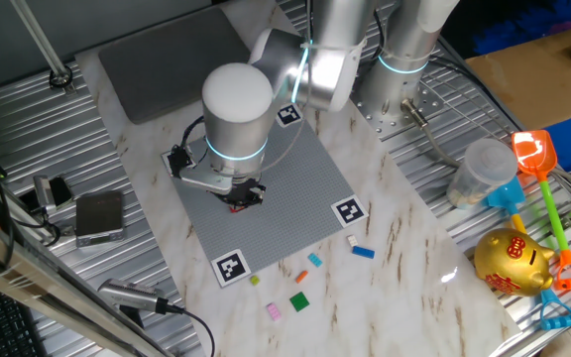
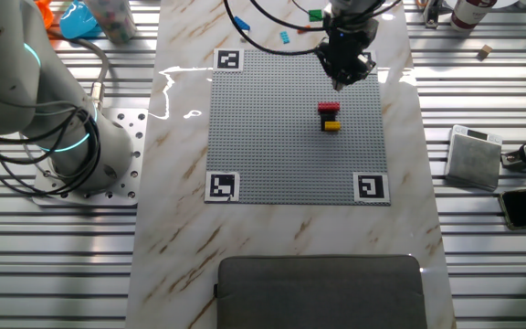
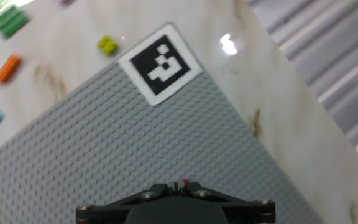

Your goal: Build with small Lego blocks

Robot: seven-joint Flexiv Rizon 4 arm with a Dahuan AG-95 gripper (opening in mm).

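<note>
Jaws: the gripper hangs over the grey studded plate, tips pointing down; whether the jaws stand wide or narrow cannot be told, as the hand view shows only the dark underside of the hand and a small red speck at its middle.
Held thing: cannot tell; no brick is clearly seen between the jaws.
Nearest bricks: a small stack, red brick over a dark one with a yellow brick at the bottom end, stands on the plate just beside the jaws, apart from them in the other fixed view; in one fixed view the red shows right under the hand.
Plate: lies flat on the marble worktop, with black-and-white markers at its corners; one marker lies ahead of the jaws in the hand view.
Loose bricks: well apart from the jaws, off the plate's edge on the worktop, lie an orange brick, a light blue brick, a yellow-green brick, a green brick, a pink brick, a blue brick and a white brick.
Farther out: a gold piggy bank and toy shovels sit on the ribbed metal surface.
</note>
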